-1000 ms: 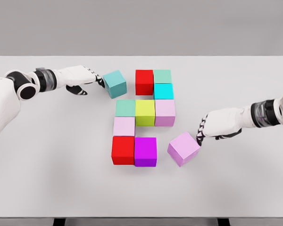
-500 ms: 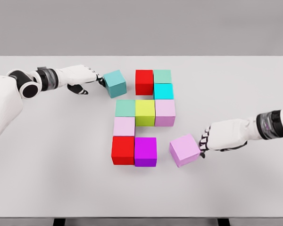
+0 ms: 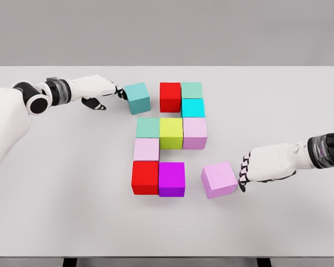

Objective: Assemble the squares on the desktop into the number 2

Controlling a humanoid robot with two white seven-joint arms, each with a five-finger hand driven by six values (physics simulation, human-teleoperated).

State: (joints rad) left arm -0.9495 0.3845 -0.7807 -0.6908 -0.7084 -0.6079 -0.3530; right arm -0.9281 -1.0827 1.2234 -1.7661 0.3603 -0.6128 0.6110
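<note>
Toward the far edge of the white table (image 3: 55, 211), I've got my left hand (image 3: 103, 89) with its fingers bent down, holding nothing, fingertips touching the left face of the teal cube (image 3: 137, 98). That cube sits skewed, just left of the red cube (image 3: 170, 97), with a small gap between them; I reckon it belongs there as the last piece of the top bar, and a flat push suits it better than a grasp. Over on the right side, my right hand (image 3: 261, 165) has its fingers bent down against the right face of the light purple cube (image 3: 219, 179), gripping nothing, simply pressing sideways. That cube is a little rotated and stands just apart from the magenta cube (image 3: 172, 179), so the bottom bar isn't closed yet. The rest looks settled to me: sea-green cube (image 3: 191, 90) and cyan cube (image 3: 192, 108) down the right, then mint cube (image 3: 148, 127), yellow-green cube (image 3: 171, 132) and pink cube (image 3: 195, 133) as the middle bar, a pale pink cube (image 3: 146, 149) dropping to the bottom red cube (image 3: 145, 177). My worry is twist: pushing off-centre could turn either loose cube and nudge its neighbours out of line.
</note>
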